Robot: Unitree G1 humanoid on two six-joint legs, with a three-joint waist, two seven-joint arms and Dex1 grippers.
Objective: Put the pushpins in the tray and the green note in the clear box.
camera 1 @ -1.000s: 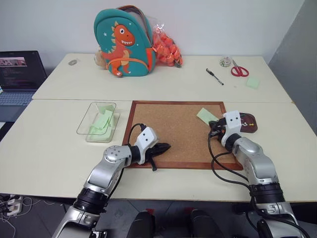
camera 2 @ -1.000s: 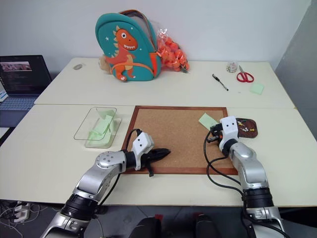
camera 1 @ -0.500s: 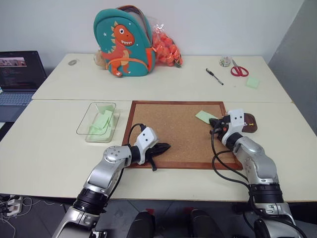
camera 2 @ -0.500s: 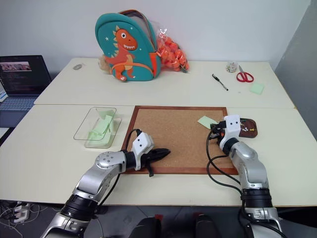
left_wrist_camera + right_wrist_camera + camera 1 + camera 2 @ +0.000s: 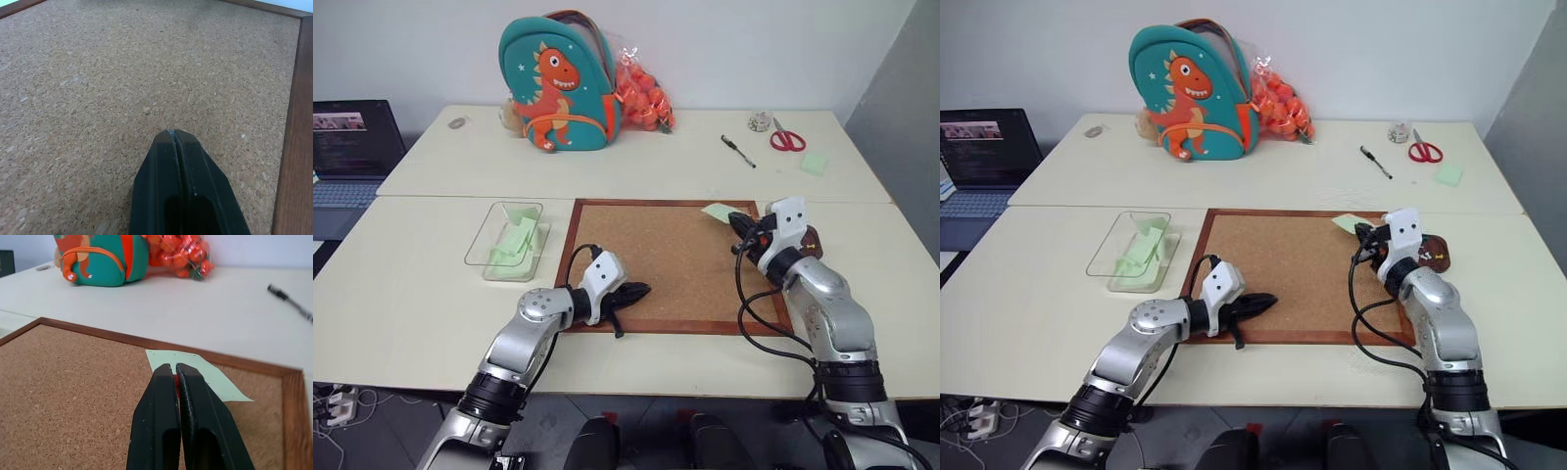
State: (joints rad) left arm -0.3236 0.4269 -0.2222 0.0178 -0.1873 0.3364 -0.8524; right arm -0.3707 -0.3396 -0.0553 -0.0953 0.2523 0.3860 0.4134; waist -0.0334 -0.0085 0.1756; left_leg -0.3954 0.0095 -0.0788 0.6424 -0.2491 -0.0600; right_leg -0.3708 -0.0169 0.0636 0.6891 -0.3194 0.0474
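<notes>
The clear box [image 5: 506, 239] lies left of the cork board [image 5: 656, 262], the tray [image 5: 811, 243] right.

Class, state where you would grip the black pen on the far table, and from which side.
Mid-barrel, from straight above, fingers across its narrow width: the pen lies flat and slantwise on the table, so only its top and sides are free.

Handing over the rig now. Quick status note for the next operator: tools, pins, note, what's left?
Left tool: shut, empty, over the near edge of the cork board.
Right tool: shut on a red pin, at the green note by the board's far edge; the note may hang on it.
Done: green slips in the clear box.
Left: pin into the tray, note into the box.
</notes>
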